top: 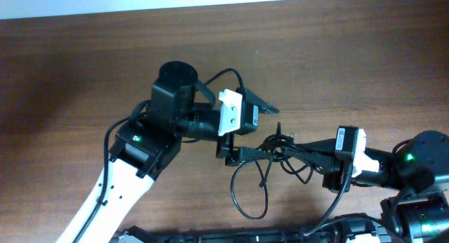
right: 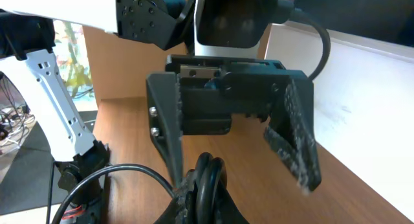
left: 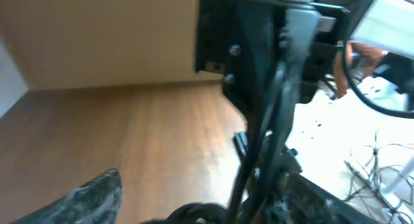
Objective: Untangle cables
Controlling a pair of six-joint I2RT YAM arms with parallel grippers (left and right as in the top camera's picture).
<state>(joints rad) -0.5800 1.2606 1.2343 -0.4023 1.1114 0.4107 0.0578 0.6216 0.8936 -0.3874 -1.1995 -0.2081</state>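
Wooden desk [top: 351, 46] carried the tangled cables [top: 273, 150]; we clamped them in the right fingers [top: 309, 148] as an anchor, left fingers [right: 294, 140] wide, ready to grasp.

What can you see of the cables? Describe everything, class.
The cables are thin black cords, rubbery-looking, knotted into a clump with one long loop trailing over the table. The right fingers are shut on the clump's right side; the open left fingers stand at its left end, one seemingly touching a cord.
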